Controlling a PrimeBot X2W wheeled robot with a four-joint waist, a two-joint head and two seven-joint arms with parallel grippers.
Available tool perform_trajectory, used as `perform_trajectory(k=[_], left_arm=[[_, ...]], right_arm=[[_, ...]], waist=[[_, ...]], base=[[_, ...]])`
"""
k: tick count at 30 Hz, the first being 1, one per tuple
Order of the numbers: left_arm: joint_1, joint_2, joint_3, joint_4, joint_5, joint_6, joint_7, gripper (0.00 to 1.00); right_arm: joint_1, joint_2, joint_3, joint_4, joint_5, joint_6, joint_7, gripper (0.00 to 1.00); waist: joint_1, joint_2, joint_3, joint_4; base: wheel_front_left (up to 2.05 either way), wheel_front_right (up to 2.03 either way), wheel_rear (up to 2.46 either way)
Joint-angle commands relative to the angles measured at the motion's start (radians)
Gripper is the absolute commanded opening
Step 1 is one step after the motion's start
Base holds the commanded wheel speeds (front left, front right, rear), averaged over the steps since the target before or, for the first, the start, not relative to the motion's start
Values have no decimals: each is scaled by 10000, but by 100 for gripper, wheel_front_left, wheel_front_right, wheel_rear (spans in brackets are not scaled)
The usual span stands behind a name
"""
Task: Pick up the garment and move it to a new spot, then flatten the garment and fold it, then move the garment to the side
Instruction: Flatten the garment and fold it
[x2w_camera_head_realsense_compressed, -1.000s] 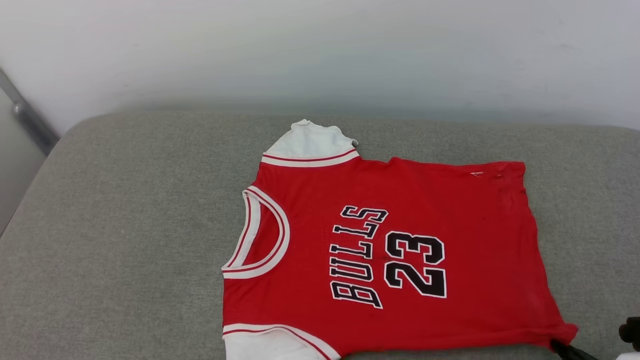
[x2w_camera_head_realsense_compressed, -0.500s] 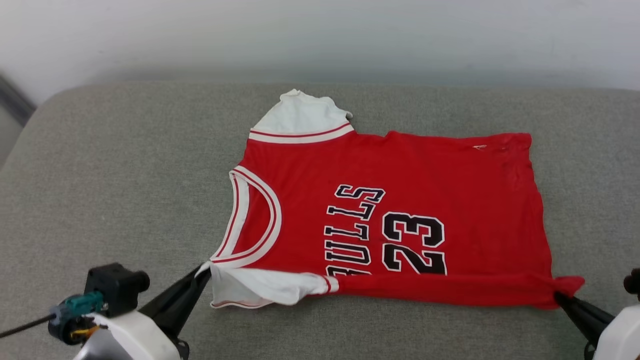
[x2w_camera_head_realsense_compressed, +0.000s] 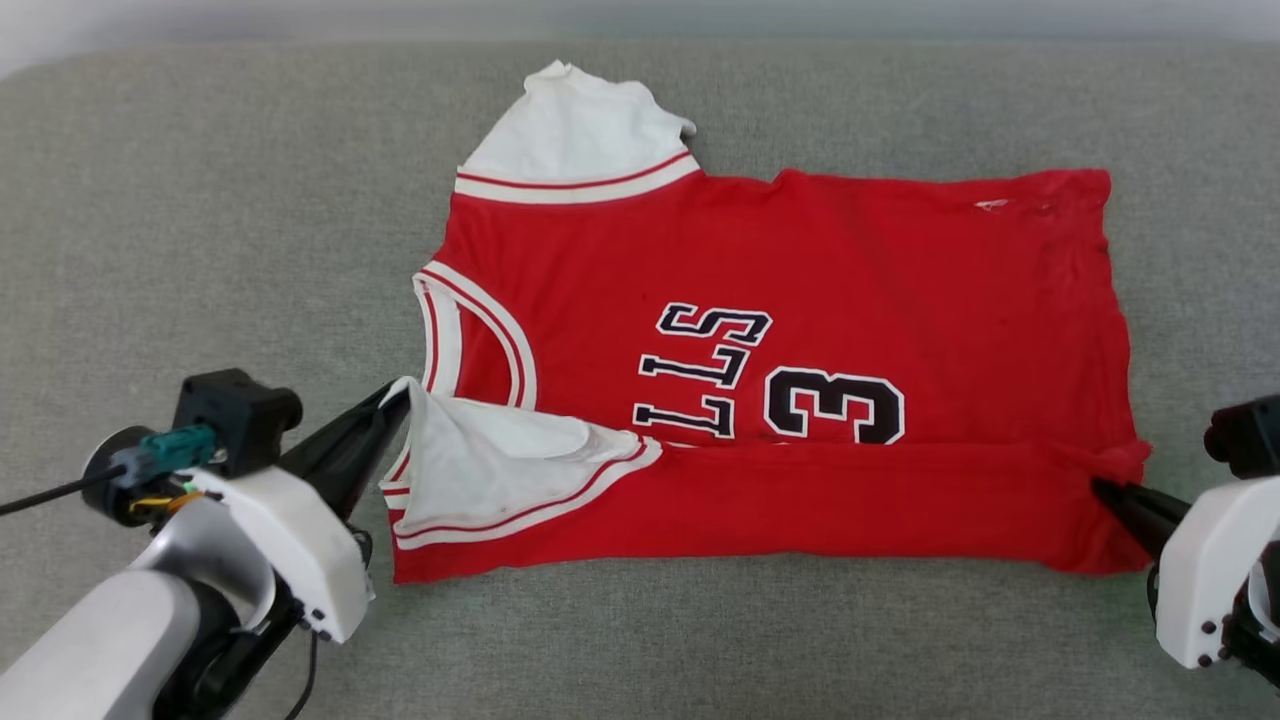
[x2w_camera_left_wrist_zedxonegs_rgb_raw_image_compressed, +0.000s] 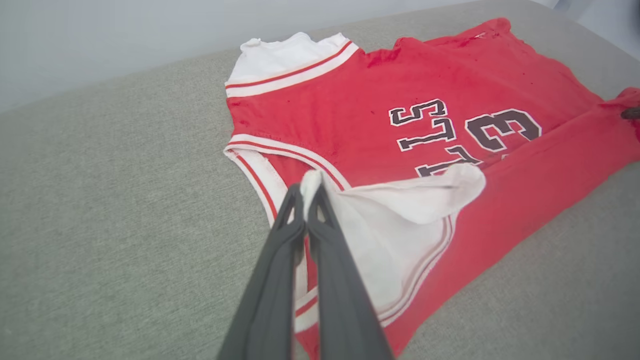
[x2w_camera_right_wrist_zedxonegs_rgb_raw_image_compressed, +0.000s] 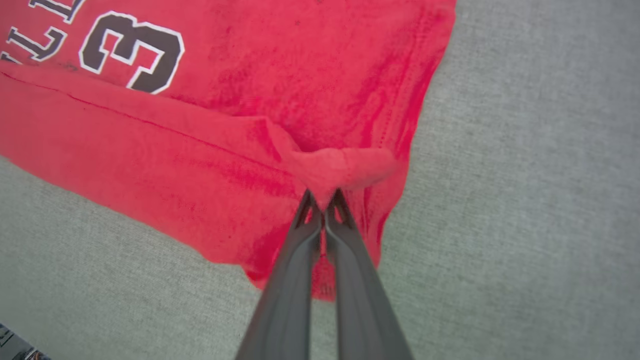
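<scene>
My left gripper (x2w_camera_head_realsense_compressed: 398, 395) was closed on the white sleeve (x2w_camera_head_realsense_compressed: 480, 450) of the garment (x2w_camera_head_realsense_compressed: 800, 260). Its two dark fingers were pinched together on the sleeve's edge, just beside the striped neck trim (x2w_camera_head_realsense_compressed: 440, 330). My right gripper (x2w_camera_head_realsense_compressed: 1103, 488) was clamped on the hem corner (x2w_camera_head_realsense_compressed: 1125, 462), red cloth bunched at the opposite end.

Between the two grips, the near edge of the garment was turned over onto its front in a long red band. The held sleeve lay on top of that band. The garment rested on the grey cushion (x2w_camera_head_realsense_compressed: 200, 200), neck toward my left and hem toward my right. The fold covered part of the black, white-outlined lettering (x2w_camera_head_realsense_compressed: 700, 370); "LLS" and "3" were readable. The far sleeve (x2w_camera_head_realsense_compressed: 575, 130) lay spread out, white with a red-and-white band at its seam.

The head view showed both grips and the garment's full outline at once. The left wrist view showed white cloth standing up between my fingertips. The right wrist view showed the hem corner gathered into a small peak at the tips.
</scene>
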Motion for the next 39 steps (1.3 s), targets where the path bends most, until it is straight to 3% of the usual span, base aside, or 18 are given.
perform_trajectory(k=[1, 4, 5, 6, 7, 11, 16, 19, 25, 31, 39], left_arm=[[-358, -233, -128, 420, 160, -122, -21, 0], [-735, -488, -356, 1104, 382, -269, -43, 0], [-1048, -786, -531, 1796, 540, -367, -148, 19], [-1152, -880, -566, 2013, 656, -367, -244, 100], [-1251, -918, -646, 2252, 830, -360, -306, 100], [-1481, -1116, -884, 2783, 1334, -252, -568, 100], [-1280, -1475, -855, 3222, 1220, 32, -830, 100], [-1003, -1430, -917, 3242, 1314, 323, -707, 100], [75, -1458, -561, 2465, 720, 1307, -444, 100], [1195, -1319, -497, 1355, 289, 2286, 235, 100], [1662, -1076, -616, 734, 38, 2611, 958, 100]], right_arm=[[-323, 56, 36, 196, -151, -8, 102, 0], [-535, 111, 117, 452, -295, -8, 224, 0], [-643, 148, 121, 710, -345, -8, 413, 0], [-703, 182, 85, 784, -427, -9, 395, 82], [-732, 240, 30, 878, -477, -12, 382, 100], [-722, 391, 101, 981, -574, -9, 329, 100], [-715, 465, 262, 996, -708, -9, 304, 100], [-667, 535, 277, 977, -832, -9, 363, 100], [-184, 772, 49, 697, -1355, -9, 912, 100], [625, 1562, -789, -163, -2017, -8, 1969, 100], [1285, 2685, -1778, -1619, -2713, -8, 2643, 100]], waist=[[-2, -1, 217, 2], [-2, -1, 325, 12], [-2, -1, 383, 23], [-2, -1, 380, 28], [-2, -1, 352, 34], [-2, -1, 196, 57], [-2, -1, -255, 36], [-2, -1, -583, 15], [-2, -1, -1111, -9], [-2, -1, -1253, -32], [-2, -1, -785, -144]], base=[[0, 0, 0], [0, 0, 0], [0, 0, 0], [0, 0, 0], [0, 0, 0], [0, 0, 0], [0, 0, 0], [0, 0, 0], [0, 0, 0], [0, 0, 0], [0, 0, 0]])
